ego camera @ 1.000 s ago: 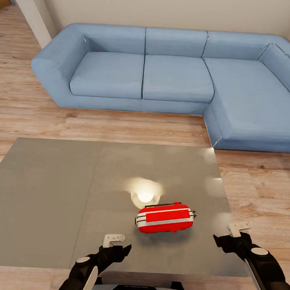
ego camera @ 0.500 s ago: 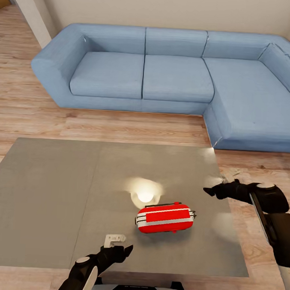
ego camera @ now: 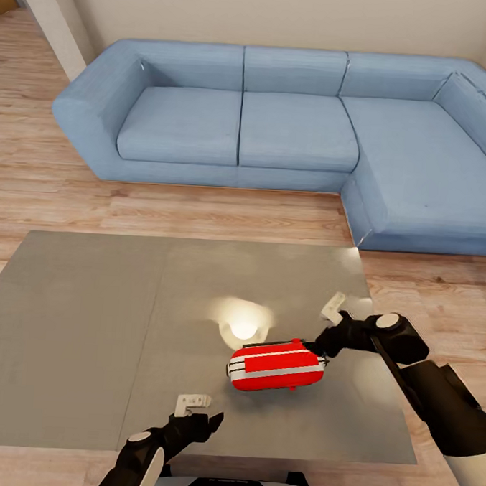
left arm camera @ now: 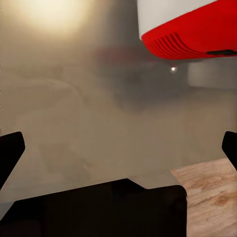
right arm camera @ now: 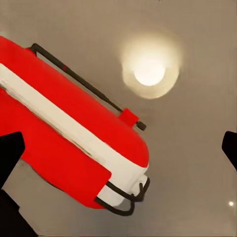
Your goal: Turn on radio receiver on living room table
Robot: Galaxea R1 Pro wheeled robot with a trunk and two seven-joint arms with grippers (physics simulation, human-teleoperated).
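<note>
The red radio receiver (ego camera: pixel 275 366) with its white band lies on its side on the grey table (ego camera: pixel 79 334), right of the seam and toward the front. My right gripper (ego camera: pixel 324 346) hangs just over the radio's right end, open. In the right wrist view its dark fingertips (right arm camera: pixel 10 154) stand wide apart, with the radio (right arm camera: pixel 69 148) and its thin handle below them. My left gripper (ego camera: pixel 202 421) hovers open at the table's front edge, short of the radio. The left wrist view shows the radio's red underside (left arm camera: pixel 192 32) ahead.
A blue L-shaped sofa (ego camera: pixel 293 124) runs along the far wall and down the right side. Light wood floor (ego camera: pixel 202 212) lies between it and the table. A bright lamp reflection (ego camera: pixel 243 322) glows on the tabletop just behind the radio.
My right arm has swung from the table's front right corner out to the right and then in to the radio's right end. The left arm and the radio have stayed put.
</note>
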